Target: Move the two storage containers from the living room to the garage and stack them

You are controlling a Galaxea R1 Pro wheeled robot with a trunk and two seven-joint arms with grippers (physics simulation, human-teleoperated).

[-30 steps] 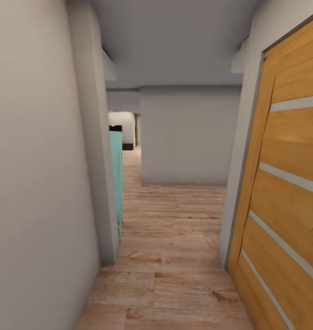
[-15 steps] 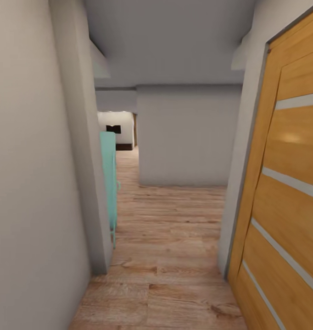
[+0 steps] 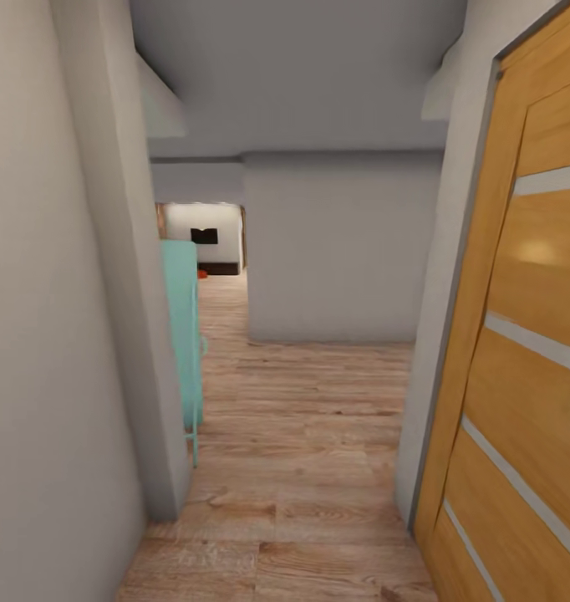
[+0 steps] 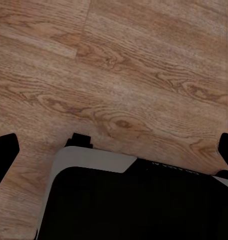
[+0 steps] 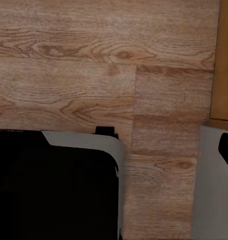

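I am in a narrow hallway with a light wood plank floor (image 3: 302, 435). Far ahead on the left, an opening shows the living room, with a black TV (image 3: 204, 236) on a white wall and a dark low cabinet (image 3: 221, 268) beneath it. A tiny orange-red patch (image 3: 202, 273) lies on the floor there; it is too small to tell whether it is a storage container. My left gripper (image 4: 114, 155) hangs open over bare planks, its black fingertips (image 4: 4, 155) at the frame edges. One fingertip (image 5: 227, 150) of my right gripper (image 5: 114, 150) sits at the frame edge, and the gripper is open with nothing in it.
A white wall corner (image 3: 134, 334) juts in close on the left, with a teal panel (image 3: 183, 334) standing just behind it. A wooden slatted door (image 3: 527, 334) fills the right side. A white wall (image 3: 335, 251) blocks the hallway straight ahead. My dark base (image 4: 134, 205) shows beneath both wrists.
The camera has moved forward along the hallway. The left wall corner and teal panel slid left in view, and more of the far room with the TV has opened up.
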